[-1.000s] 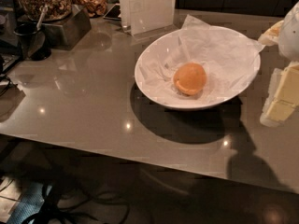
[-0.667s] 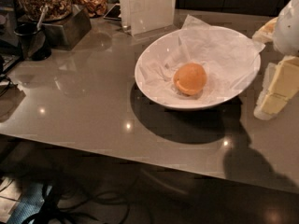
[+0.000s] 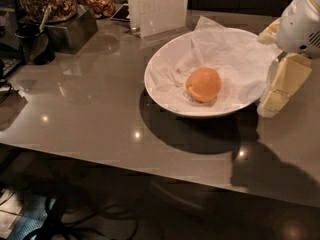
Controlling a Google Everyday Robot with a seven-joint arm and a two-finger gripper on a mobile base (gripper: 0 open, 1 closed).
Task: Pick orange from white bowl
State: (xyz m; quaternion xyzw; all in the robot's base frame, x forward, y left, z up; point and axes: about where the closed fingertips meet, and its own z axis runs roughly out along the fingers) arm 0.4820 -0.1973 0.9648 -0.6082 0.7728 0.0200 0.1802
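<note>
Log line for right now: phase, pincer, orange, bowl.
phase: pre-grasp | pincer: beside right rim of white bowl, outside it, apart from orange | orange: in white bowl on crumpled paper | pick: not yet done

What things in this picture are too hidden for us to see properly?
1. Camera view: the gripper, just right of the white bowl, is partly cut off by the right edge.
2. The orange: its underside is hidden by the crumpled paper that it sits in.
3. The jars at top left: cut off by the top edge.
</note>
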